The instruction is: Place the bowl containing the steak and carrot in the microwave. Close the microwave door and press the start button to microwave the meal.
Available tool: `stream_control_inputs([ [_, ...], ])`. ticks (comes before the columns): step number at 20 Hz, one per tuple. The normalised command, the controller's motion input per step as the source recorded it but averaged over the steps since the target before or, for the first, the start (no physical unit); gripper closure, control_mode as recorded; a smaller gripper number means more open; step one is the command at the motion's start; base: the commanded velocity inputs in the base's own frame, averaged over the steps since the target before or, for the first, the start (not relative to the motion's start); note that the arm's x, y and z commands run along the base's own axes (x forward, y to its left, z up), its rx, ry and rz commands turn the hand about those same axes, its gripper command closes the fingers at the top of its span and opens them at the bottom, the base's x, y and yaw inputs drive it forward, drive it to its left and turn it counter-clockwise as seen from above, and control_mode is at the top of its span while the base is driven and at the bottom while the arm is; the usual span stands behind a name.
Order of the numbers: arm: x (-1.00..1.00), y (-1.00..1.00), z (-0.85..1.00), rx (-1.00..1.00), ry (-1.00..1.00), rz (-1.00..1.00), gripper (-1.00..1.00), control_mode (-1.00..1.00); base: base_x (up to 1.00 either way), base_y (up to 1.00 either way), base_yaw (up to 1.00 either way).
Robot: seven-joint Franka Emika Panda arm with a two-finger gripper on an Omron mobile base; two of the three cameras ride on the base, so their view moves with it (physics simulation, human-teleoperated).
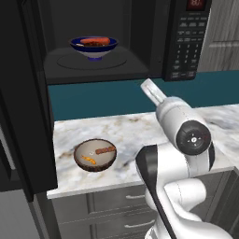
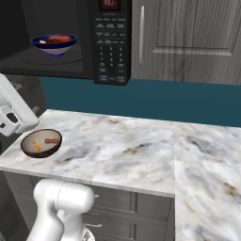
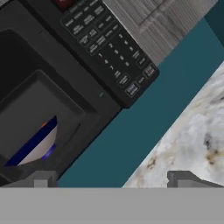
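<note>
Since the bowl [image 1: 94, 47] already sits on the turntable inside the microwave [image 1: 116, 42], upper middle of the left base view, the microwave door [image 1: 21, 93] is next: stiff, hinged, probably light, best pushed near its free edge. The jaws stand wide open, holding nothing, below the cavity, the bowl up-left of them.

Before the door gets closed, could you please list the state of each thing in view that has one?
microwave door: swung open to the left.
microwave: cavity open, red display lit.
bowl: upright on the turntable inside the microwave.
carrot: lying in the bowl.
steak: in the bowl, under the carrot.
brown bowl: upright on the counter.
gripper: open, holding nothing.
</note>
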Motion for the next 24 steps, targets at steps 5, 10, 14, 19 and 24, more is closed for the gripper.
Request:
stream_control_inputs([
  [5,-0.26,-0.09,-0.34,-0.09,-0.17,-0.01,-1.0,-1.0,0.0,0.0,0.0],
  [10,-0.58,0.0,-0.06,-0.09,-0.19,-0.04,-1.0,-1.0,0.0,0.0,0.0],
  [14,-0.47,0.0,-0.27,-0.12,-0.22,-0.05,-1.0,-1.0,0.0,0.0,0.0],
  [19,-0.02,-0.26,-0.43,-0.06,-0.09,-0.05,-1.0,-1.0,0.0,0.0,0.0],
  [24,0.18,-0.6,-0.47,-0.02,0.0,-0.12,-1.0,-1.0,0.0,0.0,0.0],
])
